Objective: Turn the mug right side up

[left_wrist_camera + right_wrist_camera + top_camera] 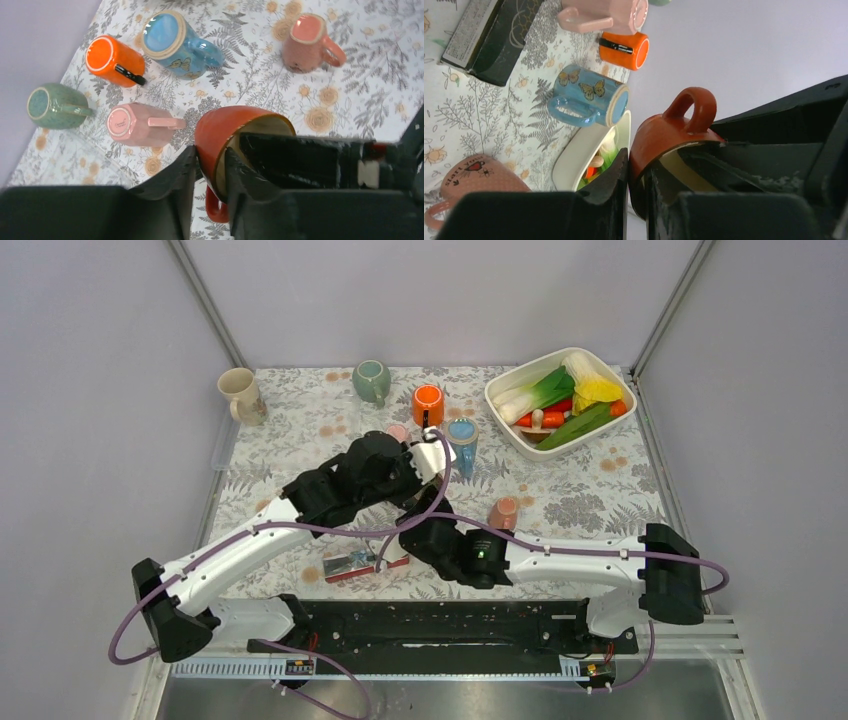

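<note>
The mug (220, 130) is red with a pale inside and hangs off the table, tilted, with both grippers on its rim. In the left wrist view my left gripper (210, 152) is shut on the rim, one finger on the red outside and one inside, with the handle (216, 210) below. The black right gripper (300, 160) reaches into the mouth from the other side. In the right wrist view my right gripper (636, 165) is shut on the mug (664, 132) wall in the same way. From the top camera the mug is hidden under the two wrists (420, 490).
Several mugs lie on the flowered cloth: orange (427, 403), blue butterfly (462, 435), green (371, 380), cream (238, 392), pink (503, 512). A white dish of vegetables (610, 430) stands at the back right. A dark box (350, 565) lies near the front.
</note>
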Action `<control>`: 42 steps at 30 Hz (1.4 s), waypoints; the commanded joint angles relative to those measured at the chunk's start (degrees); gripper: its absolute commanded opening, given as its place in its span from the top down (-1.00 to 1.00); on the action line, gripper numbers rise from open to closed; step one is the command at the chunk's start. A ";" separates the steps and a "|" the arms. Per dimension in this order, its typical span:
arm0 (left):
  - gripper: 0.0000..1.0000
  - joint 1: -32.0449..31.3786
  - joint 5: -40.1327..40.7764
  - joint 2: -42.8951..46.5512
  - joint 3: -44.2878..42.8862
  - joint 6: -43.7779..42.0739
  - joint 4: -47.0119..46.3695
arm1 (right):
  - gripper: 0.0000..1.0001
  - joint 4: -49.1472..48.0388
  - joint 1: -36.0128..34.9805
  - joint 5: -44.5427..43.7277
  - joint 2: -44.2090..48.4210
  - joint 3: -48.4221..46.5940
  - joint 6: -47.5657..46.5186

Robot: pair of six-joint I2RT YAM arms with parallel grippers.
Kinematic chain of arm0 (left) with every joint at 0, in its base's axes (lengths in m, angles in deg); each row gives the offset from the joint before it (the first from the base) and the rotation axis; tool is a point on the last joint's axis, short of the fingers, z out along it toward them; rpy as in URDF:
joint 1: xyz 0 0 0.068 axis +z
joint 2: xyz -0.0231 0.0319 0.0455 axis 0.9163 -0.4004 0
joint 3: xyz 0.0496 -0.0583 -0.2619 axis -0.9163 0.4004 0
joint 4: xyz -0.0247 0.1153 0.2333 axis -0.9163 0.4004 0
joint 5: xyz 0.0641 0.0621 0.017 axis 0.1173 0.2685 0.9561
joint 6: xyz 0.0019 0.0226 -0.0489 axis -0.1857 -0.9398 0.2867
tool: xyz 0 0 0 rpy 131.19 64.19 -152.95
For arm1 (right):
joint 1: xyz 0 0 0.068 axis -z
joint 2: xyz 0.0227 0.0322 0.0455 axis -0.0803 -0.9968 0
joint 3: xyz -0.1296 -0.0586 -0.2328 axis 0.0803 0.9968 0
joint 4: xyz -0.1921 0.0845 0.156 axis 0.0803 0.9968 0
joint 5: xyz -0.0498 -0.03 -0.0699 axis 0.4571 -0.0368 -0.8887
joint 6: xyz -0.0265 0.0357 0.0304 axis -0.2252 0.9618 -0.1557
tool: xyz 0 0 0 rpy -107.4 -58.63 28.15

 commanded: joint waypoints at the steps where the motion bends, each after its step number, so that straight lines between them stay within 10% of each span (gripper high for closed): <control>1: 0.82 1.35 13.11 0.38 3.98 -4.47 -9.98 | 1.00 -1.30 -1.76 -2.37 1.03 -4.87 -1.28; 6: 1.00 1.93 11.72 1.22 5.60 -5.24 -11.13 | 0.90 -2.38 -1.81 -2.47 0.94 -5.59 4.02; 9: 1.00 4.17 10.93 1.22 6.13 -5.69 -12.32 | -0.30 -6.72 -1.78 -5.27 0.68 -4.16 4.98; 12: 1.00 8.55 8.23 0.51 5.59 -4.90 -12.41 | -0.96 -11.11 -1.81 -7.85 0.21 -2.09 4.40; 25: 1.00 44.81 -6.40 -11.83 6.57 -2.99 -17.70 | -0.99 -8.74 -5.08 -4.53 4.23 1.98 17.06; 42: 1.00 76.32 -15.79 -48.13 -27.80 -2.64 -8.82 | -0.99 1.44 -5.25 0.11 7.18 3.06 40.37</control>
